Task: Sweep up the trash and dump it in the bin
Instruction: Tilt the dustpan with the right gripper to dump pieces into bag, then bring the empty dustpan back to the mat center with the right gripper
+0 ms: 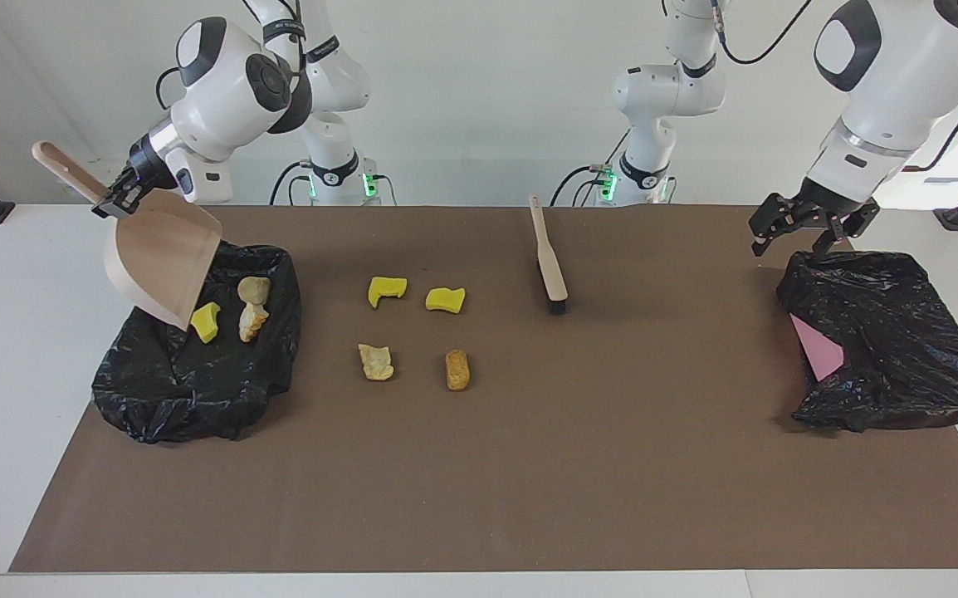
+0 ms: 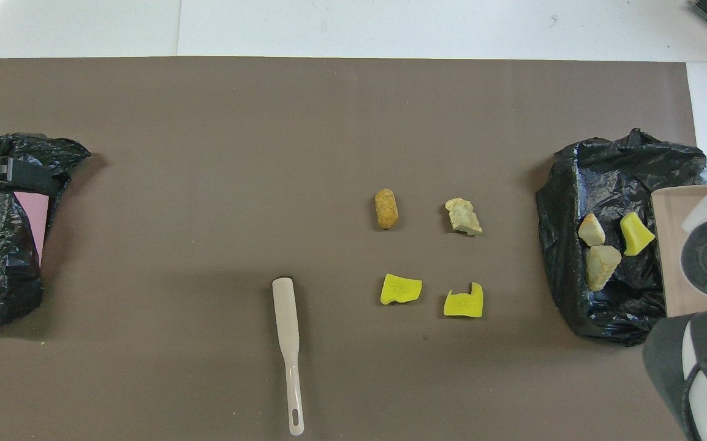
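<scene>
The right gripper (image 1: 118,202), clamped on the tilted dustpan (image 1: 162,264), hangs over the bin (image 1: 197,374) holding three scraps (image 1: 240,311), four (image 1: 414,332) remaining mid-table, the left gripper (image 1: 803,226) spread empty; a careless swing risks snagging the liner.

A black bag (image 1: 886,340) holding something pink (image 1: 816,349) sits at the left arm's end of the brown mat (image 1: 612,465)

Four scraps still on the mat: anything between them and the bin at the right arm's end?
Nothing visible. Bare mat separates the four scraps from that bin. The tilted dustpan hangs over the bin's rim.
</scene>
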